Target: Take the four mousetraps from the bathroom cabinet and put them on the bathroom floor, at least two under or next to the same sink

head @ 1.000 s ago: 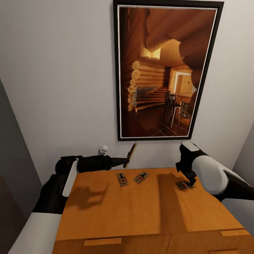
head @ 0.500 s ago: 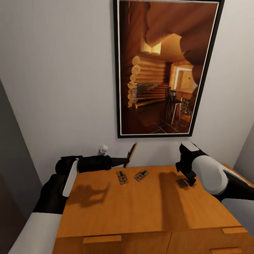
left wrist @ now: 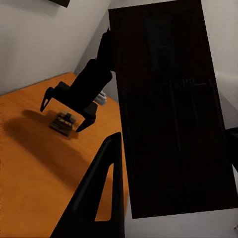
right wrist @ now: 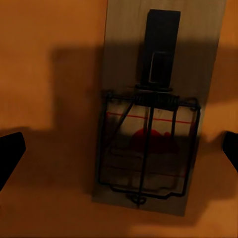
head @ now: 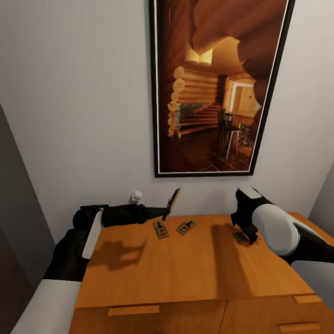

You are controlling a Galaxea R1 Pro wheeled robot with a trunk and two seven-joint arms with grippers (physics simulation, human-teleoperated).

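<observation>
Risk sits with the right hand (head: 246, 235): its fingers stand spread either side of a thin tan wooden mousetrap (right wrist: 158, 106) lying flat on the orange-brown wooden cabinet (head: 185, 273), and closing too high would likely skid the board away. The left hand (head: 166, 212) grips a second mousetrap (head: 173, 200) edge-up above the cabinet. Two more mousetraps (head: 160, 229) lie between the hands.

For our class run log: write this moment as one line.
left gripper: holds mousetrap | right gripper: open over mousetrap | cabinet: three mousetraps lying
</observation>
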